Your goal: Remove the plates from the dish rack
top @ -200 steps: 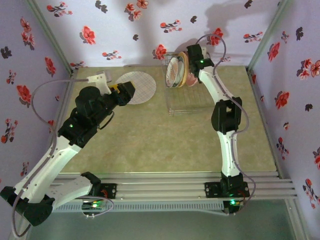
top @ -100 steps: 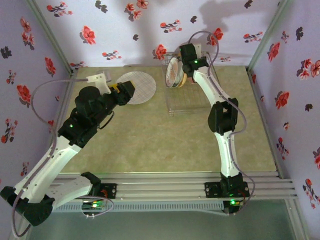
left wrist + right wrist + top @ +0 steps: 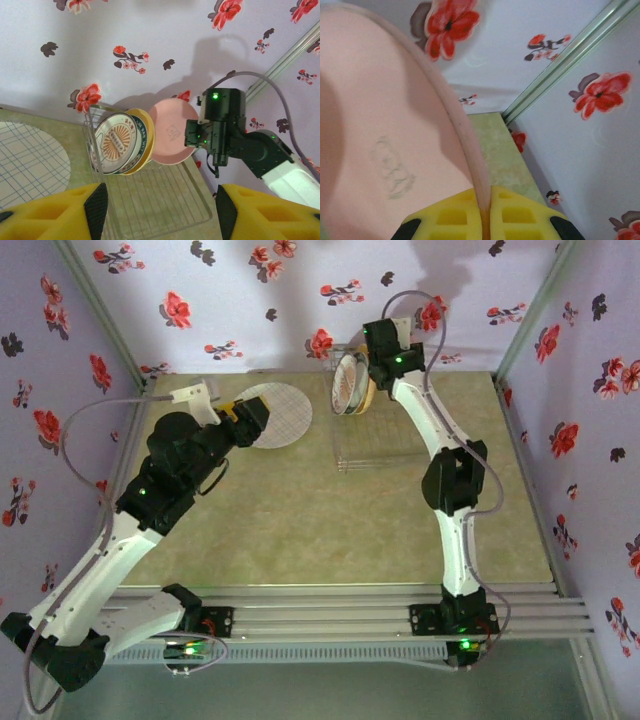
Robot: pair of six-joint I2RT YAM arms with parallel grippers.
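Top external view: nearest the bases, the left arm reaches toward the back left. Its left pincer [image 3: 252, 422] is open and empty, yellow fingers spread wide, by the left edge of a grid-patterned plate [image 3: 282, 412] lying flat on the worktop [image 3: 300, 530]. Further back and right stands the wire dish rack [image 3: 378, 445]. Four plates stand on edge at its far end: a sunburst plate [image 3: 117, 142], a green-rimmed plate, an orange-yellow plate [image 3: 146, 145], then a pink plate [image 3: 172, 131]. The right pincer [image 3: 378, 365] is clamped on the pink plate's rim, one finger on each face. Whether that plate sits in its slot cannot be told. The plates look rigid, glossy and breakable, so they are probably best gripped squarely at the rim.
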